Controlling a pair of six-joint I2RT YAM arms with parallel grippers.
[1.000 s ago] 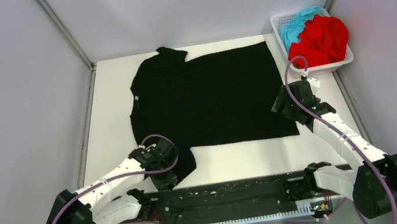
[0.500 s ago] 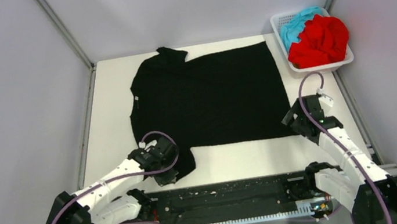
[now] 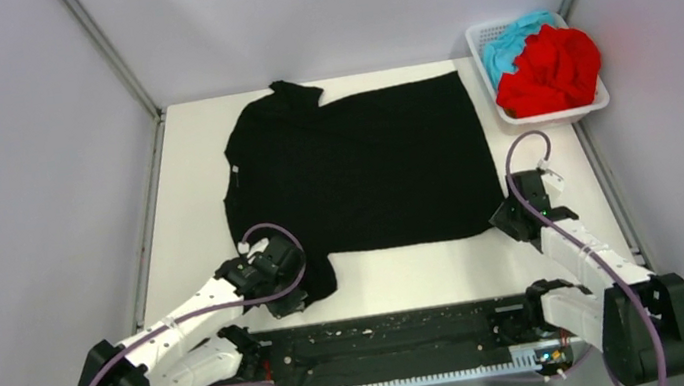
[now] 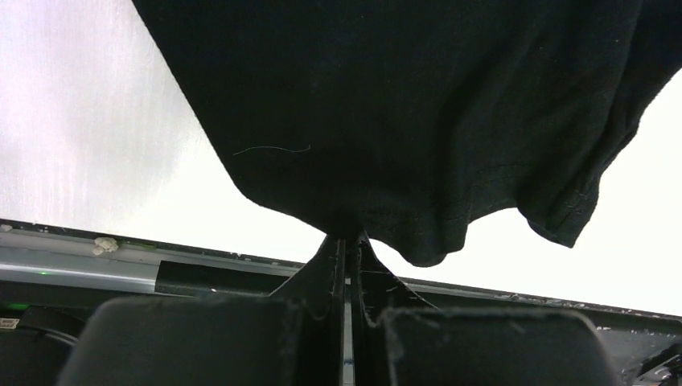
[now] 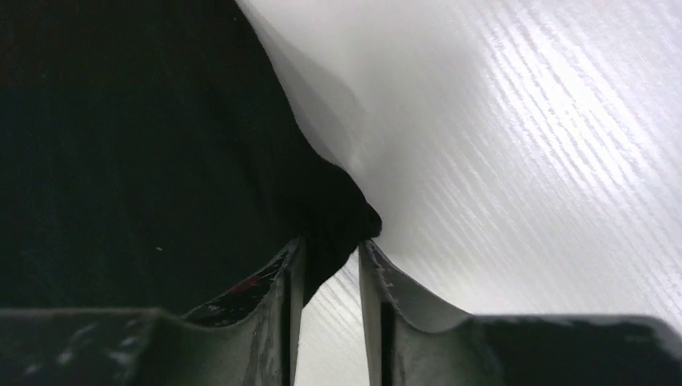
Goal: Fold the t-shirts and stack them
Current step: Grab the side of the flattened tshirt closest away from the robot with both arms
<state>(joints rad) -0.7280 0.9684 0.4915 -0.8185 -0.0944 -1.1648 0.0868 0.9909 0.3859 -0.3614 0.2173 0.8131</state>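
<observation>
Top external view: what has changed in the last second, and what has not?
The right gripper moved back along the right edge of the black t-shirt to its near corner, now between its closing fingers. The left gripper closed on the near sleeve; the shirt and the white basket stayed put.

The white table (image 3: 183, 225) carries a black t-shirt (image 3: 355, 171) that is spread flat over most of its middle, collar toward the left side and hem toward the right. A white basket (image 3: 559, 116) stands at the far right corner, near the shirt's corner. A dark plate (image 3: 388, 336) runs along the near edge.
</observation>
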